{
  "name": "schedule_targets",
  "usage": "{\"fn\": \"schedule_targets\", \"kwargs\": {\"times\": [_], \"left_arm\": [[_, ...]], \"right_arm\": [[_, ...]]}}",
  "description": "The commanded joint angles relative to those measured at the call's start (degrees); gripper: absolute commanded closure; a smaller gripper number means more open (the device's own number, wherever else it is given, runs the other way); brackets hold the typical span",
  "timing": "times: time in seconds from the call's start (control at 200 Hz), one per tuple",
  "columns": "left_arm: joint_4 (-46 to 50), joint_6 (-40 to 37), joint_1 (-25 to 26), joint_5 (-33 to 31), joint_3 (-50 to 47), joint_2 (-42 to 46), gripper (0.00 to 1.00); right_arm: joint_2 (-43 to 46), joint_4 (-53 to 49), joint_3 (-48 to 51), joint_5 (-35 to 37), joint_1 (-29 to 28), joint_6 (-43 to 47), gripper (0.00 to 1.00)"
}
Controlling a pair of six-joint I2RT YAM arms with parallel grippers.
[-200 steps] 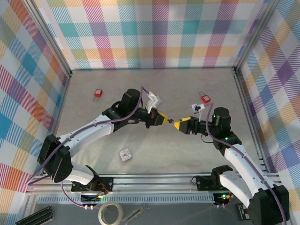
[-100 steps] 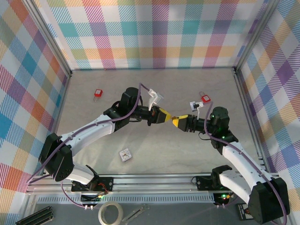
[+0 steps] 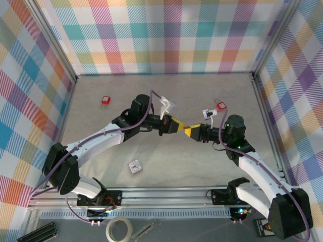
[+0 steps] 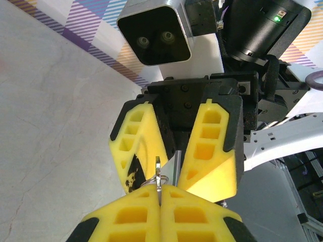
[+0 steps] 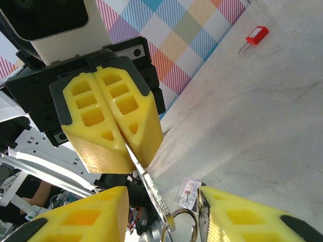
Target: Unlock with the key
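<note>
Mid-frame in the top view, the left gripper [image 3: 177, 125] pinches the key [image 4: 158, 171] tight. The right gripper [image 3: 189, 132] meets it nose to nose, jaws apart either side of the key. A red padlock [image 3: 105, 100] lies upper left, a second padlock [image 3: 220, 105] right of centre, a white card [image 3: 134, 166] below.

The key [image 4: 158, 174] hangs over the middle of the worktop [image 3: 166, 96]. It is pinched in the left claw [image 3: 177, 124] just to its left. The right claw [image 3: 187, 131] is just to the key's right, one finger on either side of the key. Well left of the key and farther back, the left padlock [image 3: 105, 100] lies on the worktop. The right padlock [image 3: 220, 105] lies right of the key and also behind it. A packet [image 3: 134, 166] lies left of the key and nearer the arm bases. Nearer still, beyond the rail [image 3: 166, 194], lies a tape roll [image 3: 118, 229].
</note>
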State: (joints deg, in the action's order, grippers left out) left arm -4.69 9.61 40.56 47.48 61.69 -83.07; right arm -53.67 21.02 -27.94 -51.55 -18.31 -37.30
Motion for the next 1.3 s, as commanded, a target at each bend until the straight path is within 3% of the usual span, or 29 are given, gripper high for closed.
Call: {"fn": "schedule_targets", "kwargs": {"times": [0.0, 0.38, 0.535, 0.925, 1.045, 1.065, 1.135, 1.275, 1.295], "left_arm": [[-1.0, -0.7, -0.5, 1.0, -0.5, -0.1, 1.0], [-2.2, -0.3, -0.7, 0.8, -1.3, -0.8, 1.0], [-2.4, -0.1, -0.9, 0.8, -1.6, -1.2, 1.0], [-2.5, 0.9, -1.8, 0.8, -1.8, -2.3, 1.0], [-5.6, 3.9, -3.4, 0.5, -3.5, -1.9, 0.86], [-6.1, 4.5, -3.7, 0.4, -3.8, -1.9, 0.8], [-6.6, 6.4, -4.9, -0.9, -4.2, -1.6, 0.46], [-5.4, 10.3, -9.1, -9.1, -5.2, 3.0, 0.21], [-4.0, 10.6, -9.9, -11.3, -5.1, 4.0, 0.03]], "right_arm": [[-0.1, 2.3, -0.6, -1.3, -0.5, -0.3, 0.62], [0.1, 1.6, -0.8, -0.6, -0.6, -0.6, 0.77], [0.6, 0.7, -0.9, -0.4, -0.6, 0.0, 1.0], [2.8, -1.3, -1.0, -0.3, -0.5, 1.5, 1.0], [3.4, -2.8, -1.2, -0.2, -0.6, 2.3, 1.0], [3.5, -3.2, -1.3, 0.0, -0.6, 2.6, 1.0], [3.7, -5.4, -1.7, 0.8, -0.5, 3.6, 1.0], [2.9, -17.4, -5.2, 4.3, -0.9, 9.0, 1.0], [2.9, -19.5, -5.8, 5.3, -0.9, 10.0, 1.0]]}}
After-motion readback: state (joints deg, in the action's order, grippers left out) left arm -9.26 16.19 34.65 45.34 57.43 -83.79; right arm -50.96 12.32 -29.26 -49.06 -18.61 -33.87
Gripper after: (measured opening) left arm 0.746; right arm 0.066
